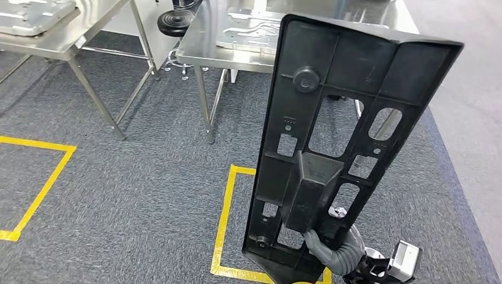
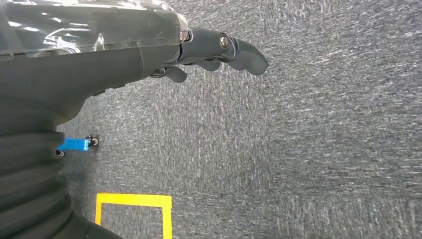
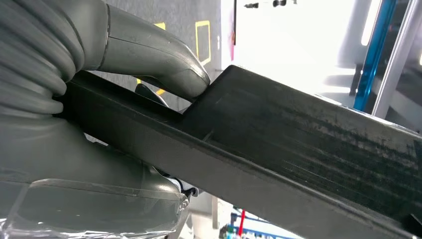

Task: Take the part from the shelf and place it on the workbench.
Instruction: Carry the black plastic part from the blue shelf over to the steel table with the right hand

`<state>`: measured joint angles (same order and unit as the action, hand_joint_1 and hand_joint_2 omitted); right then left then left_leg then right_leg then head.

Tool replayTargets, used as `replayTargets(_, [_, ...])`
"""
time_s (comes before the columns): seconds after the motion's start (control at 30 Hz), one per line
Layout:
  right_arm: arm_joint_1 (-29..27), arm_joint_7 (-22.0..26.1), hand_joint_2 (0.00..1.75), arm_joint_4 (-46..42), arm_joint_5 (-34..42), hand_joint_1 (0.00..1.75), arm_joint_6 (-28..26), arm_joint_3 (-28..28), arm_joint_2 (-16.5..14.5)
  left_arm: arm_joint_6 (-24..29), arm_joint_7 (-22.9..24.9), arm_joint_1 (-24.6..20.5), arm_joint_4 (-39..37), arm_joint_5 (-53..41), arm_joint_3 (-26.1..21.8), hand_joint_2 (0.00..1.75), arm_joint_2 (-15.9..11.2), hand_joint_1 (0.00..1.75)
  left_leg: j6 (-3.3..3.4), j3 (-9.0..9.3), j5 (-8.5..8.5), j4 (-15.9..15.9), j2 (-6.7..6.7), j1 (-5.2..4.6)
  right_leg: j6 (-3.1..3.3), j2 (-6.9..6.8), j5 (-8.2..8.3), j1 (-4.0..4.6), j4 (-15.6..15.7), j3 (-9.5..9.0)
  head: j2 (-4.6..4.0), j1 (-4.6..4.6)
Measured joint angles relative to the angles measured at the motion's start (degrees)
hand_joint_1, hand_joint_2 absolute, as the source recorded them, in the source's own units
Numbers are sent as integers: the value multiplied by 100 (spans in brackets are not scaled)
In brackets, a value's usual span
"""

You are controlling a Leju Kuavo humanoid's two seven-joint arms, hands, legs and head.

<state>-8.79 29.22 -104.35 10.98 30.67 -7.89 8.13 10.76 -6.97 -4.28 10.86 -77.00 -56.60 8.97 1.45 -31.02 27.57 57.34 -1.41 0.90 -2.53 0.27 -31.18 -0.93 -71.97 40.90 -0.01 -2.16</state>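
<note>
We are carrying a long black plastic part (image 1: pixel 331 148), a flat ribbed panel pierced with cut-outs, and it stands nearly upright in front of us. Our right hand (image 1: pixel 331 251) grips it at its lower end, the grey thumb (image 3: pixel 164 69) pressed against a raised block on the panel's face while the rest of the hand clasps it from behind. The part's long axis runs up and away from that hand, leaning slightly to our right, so almost all its length rises above the grip.

Our left hand (image 2: pixel 214 52) hangs over the grey carpet (image 1: pixel 136 177) holding nothing, its dark fingers loosely curled but apart.

Ahead of us, beyond the part's upper end, stands a steel-topped surface (image 1: pixel 204 38) on thin legs, with a pale metal plate (image 1: pixel 248 29) lying near its front edge. We judge this to be the workbench. The part is in the air, not yet over the surface. Setting it down would mean tipping its tall end forward and down, toward the surface's front edge.
</note>
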Motion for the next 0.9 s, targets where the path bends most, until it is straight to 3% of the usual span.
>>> replayTargets(0.07, [16,6,175,1,-9,175,-23,16,0,-61,7,-14,0,64,-19,175,-1,0,-30,38,37,0,-39,-3,35,-54,378,5,809,-417,1,0])
replayTargets(0.13, [66,8,175,1,-22,175,-22,32,0,-142,-32,-29,0,149,-59,175,1,0,-93,63,108,-5,-56,-13,108,-105,474,46,1379,-712,0,0])
replayTargets(0.2, [117,14,175,1,-26,175,-4,46,1,-213,-112,-42,0,229,-115,175,8,0,-178,96,181,-31,-77,-7,190,-106,382,90,1466,-765,0,0])
replayTargets(0.3, [157,19,175,-1,-24,175,10,74,6,-257,-199,-73,0,274,-158,175,21,0,-273,156,259,109,-38,4,306,-46,356,60,1566,-961,1,-1])
replayTargets(0.37, [183,23,175,3,-21,175,11,81,8,-280,-215,-86,0,291,-175,175,21,0,-302,-179,457,780,52,5,356,-30,299,50,1604,-1129,1,-1])
replayTargets(0.43, [188,32,175,12,-19,175,15,82,10,-310,-212,-70,0,306,-205,175,23,0,-318,-754,604,1573,86,4,382,4,171,64,1604,-1282,1,0])
replayTargets(0.47, [187,37,175,17,-18,175,19,81,10,-319,-208,-56,0,310,-224,175,24,0,-318,-958,518,1728,88,3,384,33,96,70,1604,-1369,1,0])
replayTargets(0.5, [187,40,175,21,-18,175,23,81,10,-325,-205,-44,0,318,-243,175,25,0,-308,-1052,296,1640,89,-1,379,63,18,74,1604,-1467,1,0])
replayTargets(0.57, [215,44,175,30,-19,175,35,79,10,-328,-201,-23,0,347,-275,175,23,0,-257,-951,-332,944,105,-23,360,107,-156,67,1612,-1682,0,0])
replayTargets(0.6, [246,44,175,40,-19,175,42,78,10,-330,-202,-14,0,361,-289,175,20,0,-226,-844,-521,607,120,-45,335,130,-239,67,1621,-1768,0,-1])
replayTargets(0.63, [279,43,175,52,-20,175,47,75,10,-333,-205,-11,0,372,-299,175,17,0,-190,-753,-591,384,129,-66,301,148,-305,64,1646,-1836,0,-1])
replayTargets(0.7, [343,39,175,75,-22,175,44,68,11,-338,-210,-18,0,374,-313,175,15,0,-121,-636,-477,238,133,-99,214,171,-329,67,1684,-1941,1,-2])
replayTargets(0.77, [388,36,175,80,-21,175,30,61,22,-332,-213,-34,0,371,-317,175,20,0,-61,-496,-425,115,131,-72,141,151,-130,67,1392,-1831,1,-2])
replayTargets(0.83, [418,38,175,84,-12,175,21,56,38,-313,-218,-42,0,368,-320,175,24,0,-23,-308,-390,-31,131,-30,85,94,65,61,687,-1378,0,-1])
replayTargets(0.87, [420,38,175,88,-8,175,20,52,43,-301,-222,-41,0,367,-321,175,26,0,-15,-218,-352,-92,132,-24,65,64,9,46,351,-1115,0,1])
replayTargets(0.9, [421,38,175,92,-3,175,19,49,46,-293,-229,-40,0,367,-322,175,30,0,-10,-131,-306,-131,133,-20,43,47,-168,29,116,-867,0,0])
